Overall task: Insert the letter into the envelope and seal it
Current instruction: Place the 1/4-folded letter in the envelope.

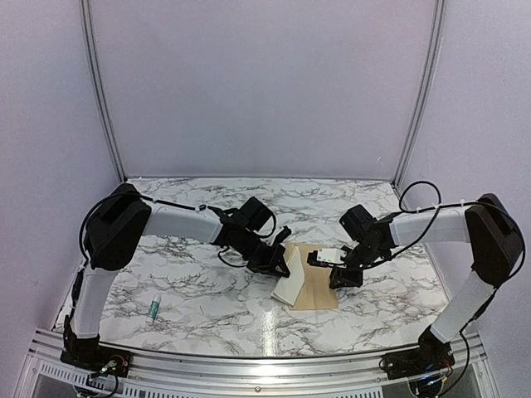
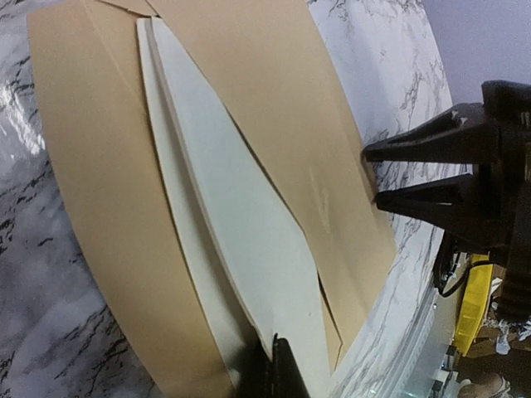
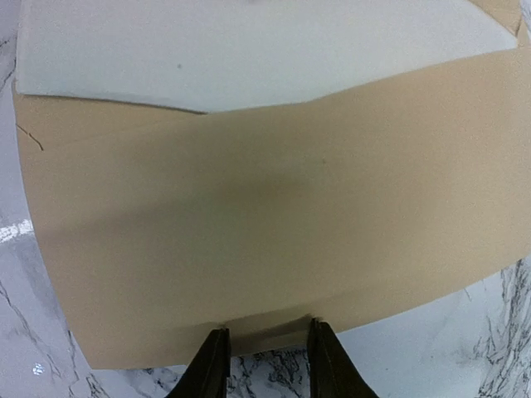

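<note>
The tan envelope [image 1: 318,290] lies flat on the marble table between the arms. The cream letter [image 1: 288,284] sticks out of its left side, partly tucked under the envelope's upper layer; only its pale side shows. My left gripper [image 1: 280,267] is shut on the letter's near edge, with black fingers [image 2: 282,375] pinching the cream sheet [image 2: 241,215] beside the envelope [image 2: 282,83]. My right gripper [image 1: 338,278] is open at the envelope's right edge. In the right wrist view its fingertips [image 3: 214,358] touch the envelope's [image 3: 274,215] near edge, with the letter [image 3: 249,50] beyond.
A small green-and-white tube [image 1: 154,309] lies on the table at the front left. The right gripper [image 2: 371,176] shows open in the left wrist view. Pale walls close in the table [image 1: 207,307] on three sides, and a metal rail runs along the front.
</note>
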Available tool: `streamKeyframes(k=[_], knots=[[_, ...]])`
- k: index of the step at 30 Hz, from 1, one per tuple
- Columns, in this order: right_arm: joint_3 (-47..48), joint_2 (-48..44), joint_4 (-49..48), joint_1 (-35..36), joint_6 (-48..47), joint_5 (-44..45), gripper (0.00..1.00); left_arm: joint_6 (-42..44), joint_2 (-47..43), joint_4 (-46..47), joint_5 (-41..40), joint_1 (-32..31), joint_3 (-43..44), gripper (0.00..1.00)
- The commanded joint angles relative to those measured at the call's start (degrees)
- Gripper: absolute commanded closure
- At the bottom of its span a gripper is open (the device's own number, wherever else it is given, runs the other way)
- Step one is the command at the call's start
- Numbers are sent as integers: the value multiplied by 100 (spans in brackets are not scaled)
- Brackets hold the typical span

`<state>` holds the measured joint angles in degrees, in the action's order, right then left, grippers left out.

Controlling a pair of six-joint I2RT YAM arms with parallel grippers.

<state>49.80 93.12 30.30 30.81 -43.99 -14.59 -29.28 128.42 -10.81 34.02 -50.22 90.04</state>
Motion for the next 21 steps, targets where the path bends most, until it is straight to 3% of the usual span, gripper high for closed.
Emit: streamKeyframes(k=[1, 21], knots=[[-100, 61, 333, 135, -142, -339, 71, -367, 29, 362, -91, -8, 220, 100], [-118, 191, 438, 138, -47, -593, 70, -1256, -62, 1817, -63, -109, -672, 100]])
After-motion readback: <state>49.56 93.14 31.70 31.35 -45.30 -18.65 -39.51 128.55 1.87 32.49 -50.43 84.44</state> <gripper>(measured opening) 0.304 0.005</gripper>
